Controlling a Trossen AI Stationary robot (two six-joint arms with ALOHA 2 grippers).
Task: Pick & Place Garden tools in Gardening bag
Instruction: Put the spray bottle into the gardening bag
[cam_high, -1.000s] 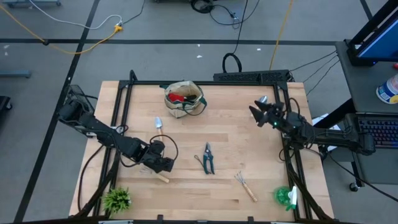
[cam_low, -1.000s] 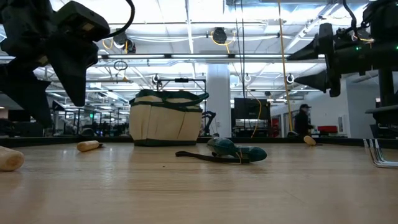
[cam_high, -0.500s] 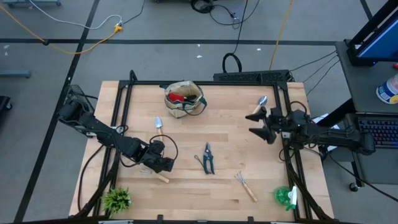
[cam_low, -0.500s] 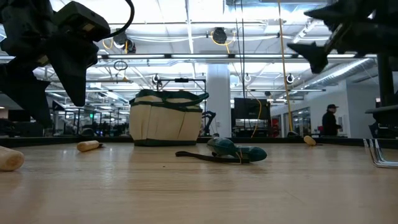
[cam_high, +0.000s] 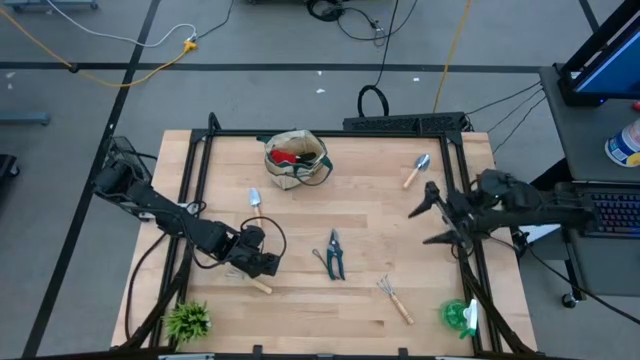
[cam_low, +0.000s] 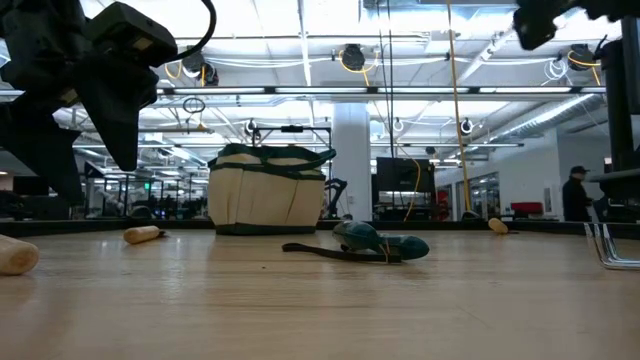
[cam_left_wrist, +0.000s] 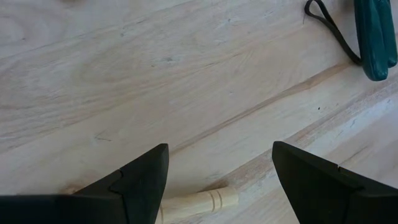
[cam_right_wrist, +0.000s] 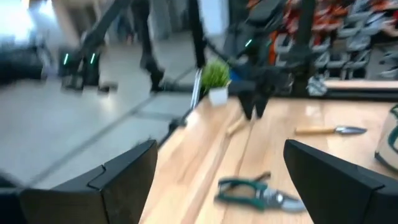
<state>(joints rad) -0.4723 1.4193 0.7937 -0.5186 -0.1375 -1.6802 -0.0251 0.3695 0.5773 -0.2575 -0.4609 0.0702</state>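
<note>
Above the wooden handle (cam_left_wrist: 199, 201), left gripper (cam_high: 262, 264) open, right gripper (cam_high: 432, 225) open, empty

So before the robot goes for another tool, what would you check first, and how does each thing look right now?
1. Left gripper fingers apart, nothing between them: ok.
2. Right gripper fingers apart and empty: ok.
3. Gardening bag upright, mouth facing up, something red already inside: ok.
4. Tools within reach on the table: pruning shears, hand rake, trowel, a second trowel near the far right: ok.
5. Wooden handle lying just past the left gripper's fingers, unobstructed: ok.
6. Green spray bottle sits at the table's very corner; whether it is stable there: cannot tell.
</note>
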